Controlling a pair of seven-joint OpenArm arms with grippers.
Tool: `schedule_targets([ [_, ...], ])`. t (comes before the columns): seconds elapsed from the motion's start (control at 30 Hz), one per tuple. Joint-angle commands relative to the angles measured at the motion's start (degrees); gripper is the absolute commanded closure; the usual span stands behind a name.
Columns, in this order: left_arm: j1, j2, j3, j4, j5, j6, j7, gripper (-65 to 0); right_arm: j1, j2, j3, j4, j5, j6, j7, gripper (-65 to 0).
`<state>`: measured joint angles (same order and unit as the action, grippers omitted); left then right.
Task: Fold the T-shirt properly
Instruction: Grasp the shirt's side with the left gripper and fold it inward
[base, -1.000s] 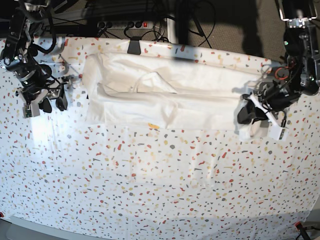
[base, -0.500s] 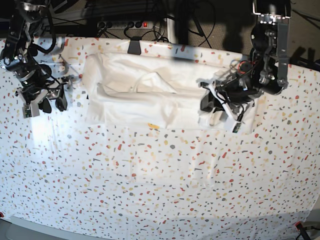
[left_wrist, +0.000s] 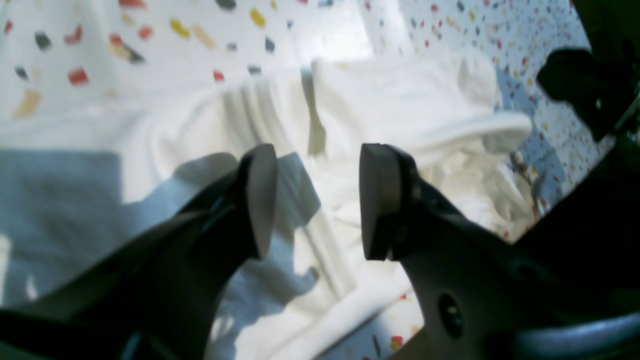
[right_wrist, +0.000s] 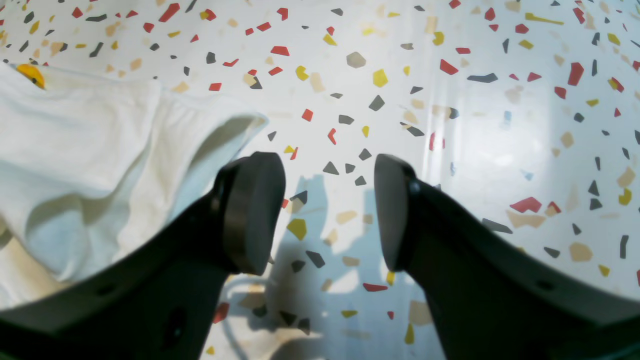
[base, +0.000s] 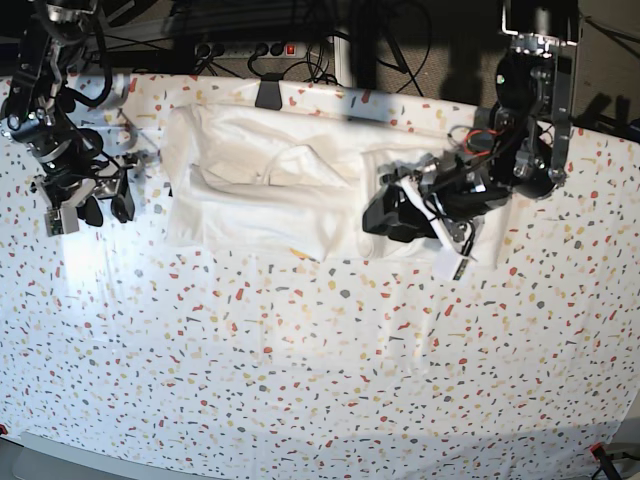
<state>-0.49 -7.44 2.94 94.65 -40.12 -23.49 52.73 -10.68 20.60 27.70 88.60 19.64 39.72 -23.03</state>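
Note:
The white T-shirt (base: 260, 200) lies in a long folded band across the far middle of the table, plain side up, with a small orange bit of print at its near edge. Its right end is doubled over towards the middle. My left gripper (base: 378, 218) hovers over that doubled part. In the left wrist view it (left_wrist: 320, 200) is open, with rumpled shirt cloth (left_wrist: 400, 105) below the gap and nothing pinched. My right gripper (base: 105, 208) is off the shirt's left end. In the right wrist view it (right_wrist: 330, 210) is open and empty over the speckled cover, with a shirt edge (right_wrist: 90, 150) to its left.
The white table cover with coloured speckles (base: 300, 350) spreads over the whole table. A black clip (base: 268, 92) sits at the back edge behind the shirt. A power strip and cables (base: 250, 48) lie beyond the table.
My left arm has swept leftwards from the shirt's right end, bringing that end over towards the middle. The shirt now looks shorter. The right arm has not moved.

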Motion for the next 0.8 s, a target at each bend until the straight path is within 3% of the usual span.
schedule_targets([
  [0.0,-1.51,-0.07,-0.24,1.01,-0.20,-0.28,-0.33,-26.6,0.52,0.96,0.37,1.03,0.70,0.13,1.01,-32.3],
  [0.17,-4.11,-0.44,-0.26,1.01,8.83,-0.26,-0.94,-26.6,0.52,1.01,0.39,1.03,3.02,0.11,-4.17,-32.3],
  [0.33,-4.26,-4.39,-0.26,1.01,16.65,-0.22,-7.02,-26.6,2.25,0.98,0.39,1.01,11.67,0.28,-18.60,-32.3],
  [0.43,-4.26,-6.82,-0.26,1.01,16.70,-0.11,-7.43,-26.6,4.90,0.98,0.39,0.90,19.28,0.28,-28.98,-32.3],
  [0.6,-4.26,-10.80,-0.26,0.96,16.70,1.42,-7.63,-26.6,6.40,0.96,0.37,0.90,35.26,0.28,-41.20,-32.3],
  [0.77,-4.24,-12.79,-0.26,0.96,16.61,1.90,-8.26,-26.6,6.47,0.94,0.37,-0.35,36.48,0.28,-42.53,-32.3],
])
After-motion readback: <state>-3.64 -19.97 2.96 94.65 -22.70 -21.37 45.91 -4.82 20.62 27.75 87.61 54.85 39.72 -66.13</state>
